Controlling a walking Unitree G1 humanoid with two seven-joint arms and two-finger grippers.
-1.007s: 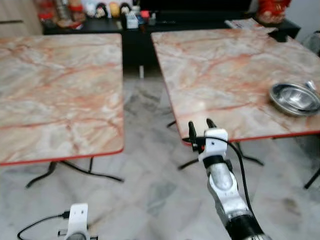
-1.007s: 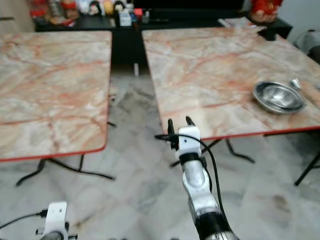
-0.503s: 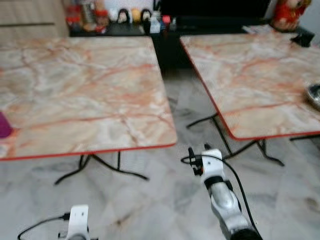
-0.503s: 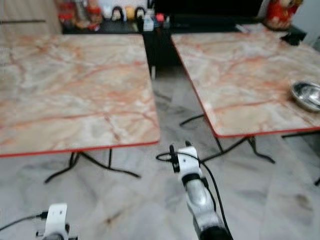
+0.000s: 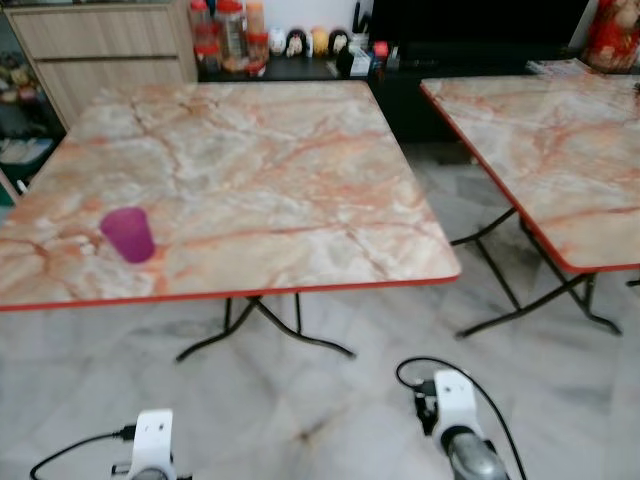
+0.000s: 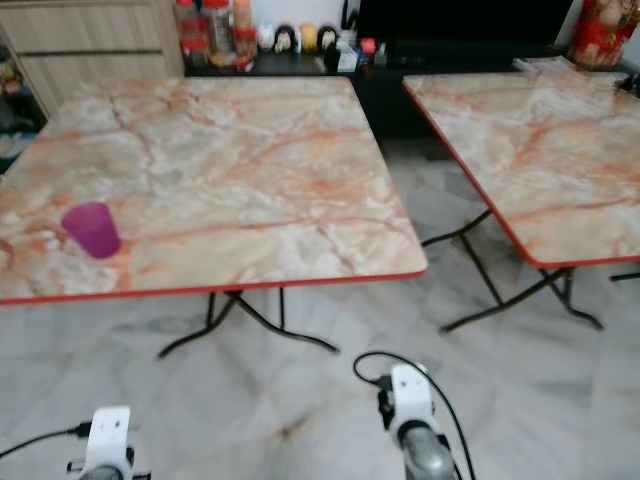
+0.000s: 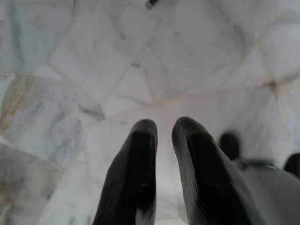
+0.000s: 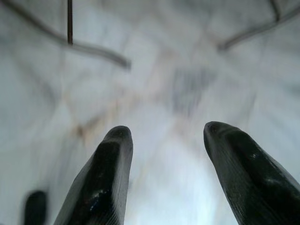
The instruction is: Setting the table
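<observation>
Place: you are in a home, a dining or living room | Floor: pale marble tiles (image 5: 330, 400) | Furniture: two folding tables, the left table (image 5: 250, 180) and the right table (image 5: 560, 150), with marble-pattern tops and red edges | Back wall: a wooden drawer cabinet (image 5: 100, 45) and a dark sideboard (image 5: 440, 60) with jars and small figurines (image 5: 300, 40)

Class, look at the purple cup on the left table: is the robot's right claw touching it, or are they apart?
Apart. In the left eye view the purple cup stands on the left table, while the right claw hangs low over the floor, well clear of it.
</observation>
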